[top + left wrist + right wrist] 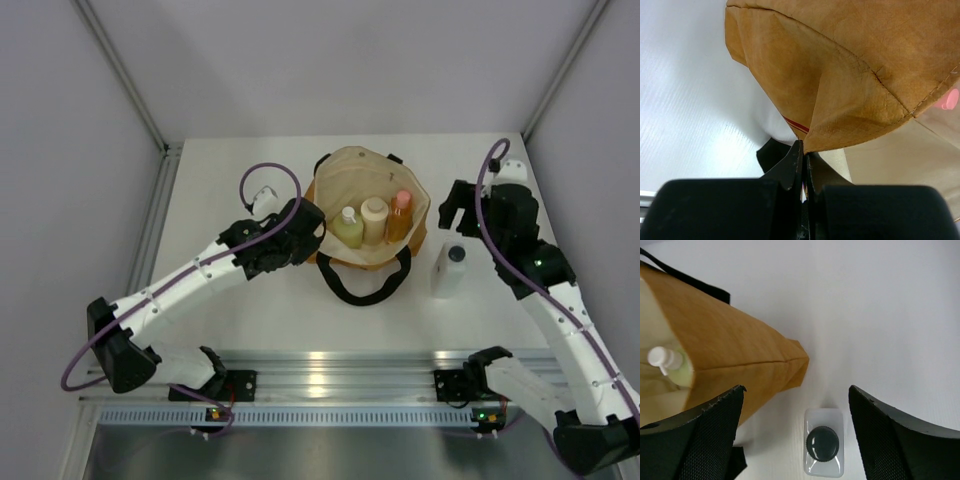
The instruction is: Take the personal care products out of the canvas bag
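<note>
While the right gripper (797,388) gapes, the white bottle (823,442) stands beneath.

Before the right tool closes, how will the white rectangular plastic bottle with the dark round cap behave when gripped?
The white rectangular plastic bottle stands upright on a small base, so a sideways push would probably tip it. Its flat sides should keep it from rolling. The smooth walls may slip.
</note>
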### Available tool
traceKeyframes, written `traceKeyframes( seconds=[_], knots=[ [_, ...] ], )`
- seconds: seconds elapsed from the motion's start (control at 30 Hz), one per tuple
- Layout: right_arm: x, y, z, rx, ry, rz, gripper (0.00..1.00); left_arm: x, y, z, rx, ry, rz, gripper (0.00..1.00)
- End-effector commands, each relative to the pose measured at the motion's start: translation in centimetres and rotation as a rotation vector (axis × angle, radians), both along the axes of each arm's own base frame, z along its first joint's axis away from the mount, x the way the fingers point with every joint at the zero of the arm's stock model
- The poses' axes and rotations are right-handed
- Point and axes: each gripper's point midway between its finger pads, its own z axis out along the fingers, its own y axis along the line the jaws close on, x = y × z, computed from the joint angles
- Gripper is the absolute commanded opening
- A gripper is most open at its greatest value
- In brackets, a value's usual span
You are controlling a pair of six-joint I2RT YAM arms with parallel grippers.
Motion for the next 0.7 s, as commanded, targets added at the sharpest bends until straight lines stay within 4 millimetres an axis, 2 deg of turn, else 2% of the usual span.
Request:
traceKeyframes(
  seconds=[0.0,0.03,0.07,0.13,0.17,0.23,0.27,0.33,0.37,0.5,0.53,0.57,0.67],
  knots=[
    [0.2,0.6,5.7,0.041,-0.101,0.044,0.81,0.1,-0.8,1.0,-0.03,-0.007,-0.015,0.0],
    [0.2,1.5,6.0,0.056,-0.092,0.086,0.79,0.1,-0.9,0.9,-0.03,-0.004,-0.016,0.0],
    [0.1,2.1,7.7,0.071,-0.121,0.119,0.75,0.1,-0.9,0.9,-0.033,-0.002,-0.016,0.0],
    [0.0,3.5,8.4,0.076,-0.114,0.186,0.73,0.0,-1.0,0.8,-0.034,0.003,-0.017,0.0],
    [-0.1,4.0,9.9,0.077,-0.142,0.204,0.72,0.0,-1.1,0.7,-0.035,0.009,-0.02,0.0],
    [-0.1,5.2,10.5,0.071,-0.138,0.241,0.7,-0.1,-1.2,0.6,-0.038,0.014,-0.024,0.0],
    [-0.4,5.6,11.6,0.075,-0.153,0.255,0.69,-0.1,-1.3,0.6,-0.038,0.015,-0.025,0.0],
    [-0.2,6.7,11.8,0.066,-0.143,0.287,0.67,0.0,-1.2,0.6,-0.037,0.013,-0.024,0.0],
    [-0.7,7.9,12.4,0.068,-0.152,0.324,0.67,0.0,-1.1,0.7,-0.038,0.011,-0.021,0.0],
    [-1.3,11.2,12.5,0.049,-0.122,0.418,0.64,-0.1,-0.9,0.8,-0.039,0.003,-0.015,0.0],
    [-1.3,12.5,11.9,0.044,-0.098,0.446,0.64,-0.1,-0.9,0.8,-0.04,0.004,-0.018,0.0],
    [-1.4,13.1,12.2,0.045,-0.101,0.46,0.63,-0.1,-1.0,0.9,-0.042,0.004,-0.017,0.0],
    [-1.3,15.3,11.3,0.028,-0.071,0.488,0.62,-0.1,-1.0,0.8,-0.046,0.008,-0.012,0.0]
  ],
)
